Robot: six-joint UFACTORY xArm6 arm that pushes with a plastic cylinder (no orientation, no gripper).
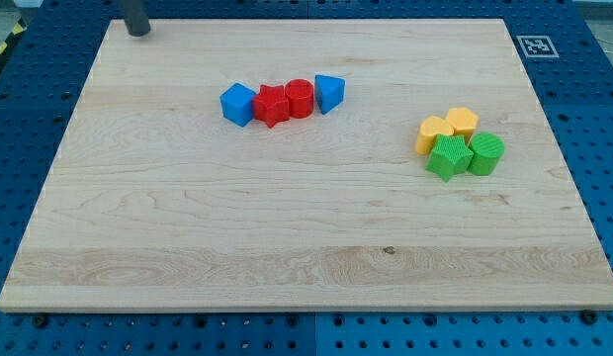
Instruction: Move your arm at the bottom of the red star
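Resting at the wooden board's [287,227] top-left corner, my tip [137,32] touches nothing. The red star-shaped block [272,106] lies well apart, toward the view's right and lower.

A robotics lab bench: a pale wooden table [306,247] rests on a blue perforated mounting plate [593,89] studded with rows of holes, a black-and-white fiducial marker [536,45] fixed at the far right corner, yellow-black hazard tape [5,42] at the view's left edge

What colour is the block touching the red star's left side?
Blue: the blue cube beside the red star, seen in the camera view.
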